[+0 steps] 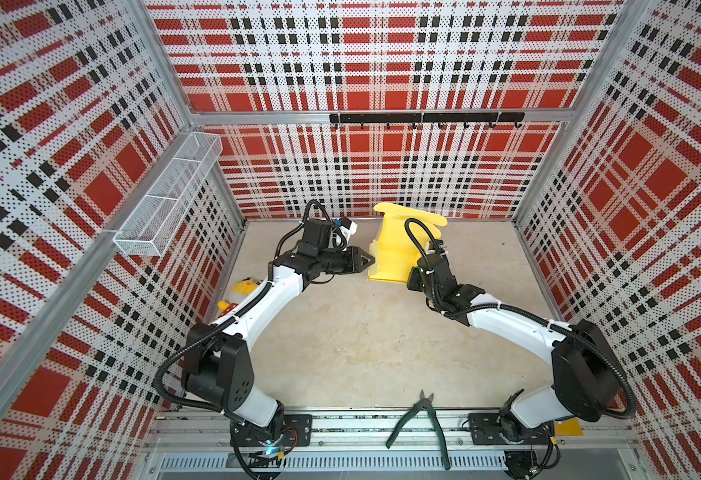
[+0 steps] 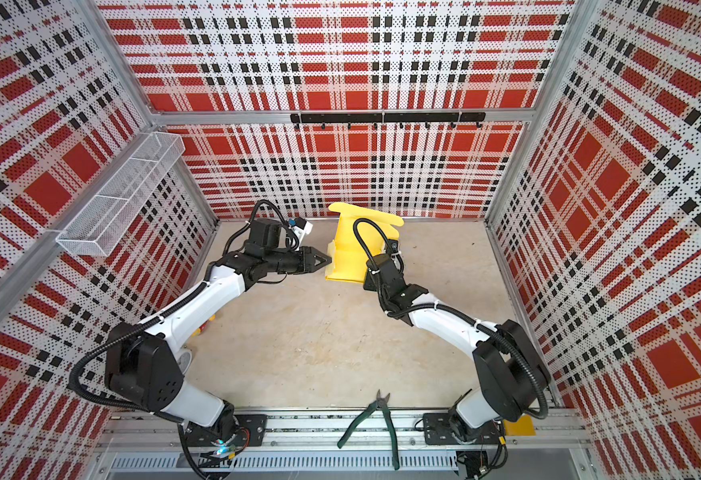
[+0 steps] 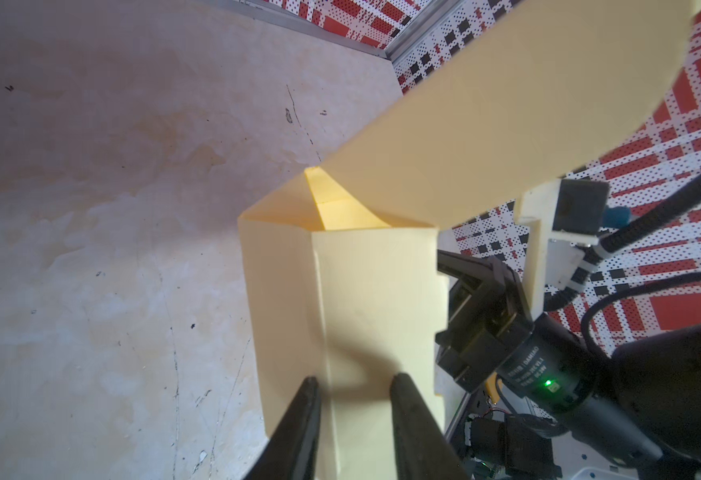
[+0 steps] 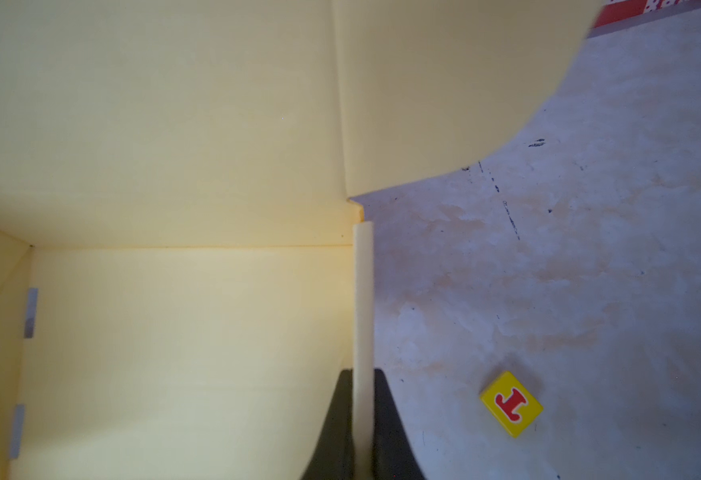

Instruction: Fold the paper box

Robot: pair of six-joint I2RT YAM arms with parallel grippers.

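Observation:
The paper box (image 1: 390, 249) (image 2: 349, 253) is pale yellow card, half raised, near the back of the table, with a rounded flap sticking out toward the back wall. My left gripper (image 1: 371, 261) (image 2: 327, 259) meets its left wall. In the left wrist view this gripper (image 3: 355, 390) is open, its fingers (image 3: 307, 399) apart in front of the box's outer wall (image 3: 361, 291) with a crease between them. My right gripper (image 4: 363, 374) is shut on the thin upright edge of the box's right wall (image 4: 363, 291). In both top views its wrist hides those jaws.
Green-handled pliers (image 1: 417, 419) lie at the front edge. A yellow plush toy (image 1: 240, 291) sits under the left arm. A small yellow cube with a red mark (image 4: 511, 403) lies right of the box. A wire basket (image 1: 166, 199) hangs on the left wall, a hook rail (image 1: 423, 118) at the back.

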